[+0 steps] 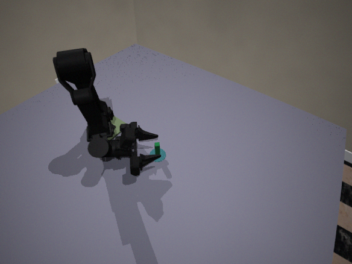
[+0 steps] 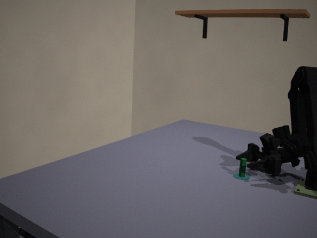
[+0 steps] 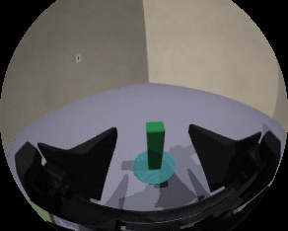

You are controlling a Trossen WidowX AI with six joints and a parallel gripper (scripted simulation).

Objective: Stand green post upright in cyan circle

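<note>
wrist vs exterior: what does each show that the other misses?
Wrist only: clear daylight on both sides between the open end effector fingers and the upright green post, with the post's base inside the flat cyan circle.

Exterior only: a brown wooden wall shelf on black brackets, the arm's pale green base plate, and the post's whole height.

Both: the post standing free on the circle on the grey table.

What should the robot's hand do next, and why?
Probably pull straight back and away. The green post stands upright on the cyan circle, and the gripper is open, fingers apart from it on both sides, so backing out shouldn't knock it over.
</note>
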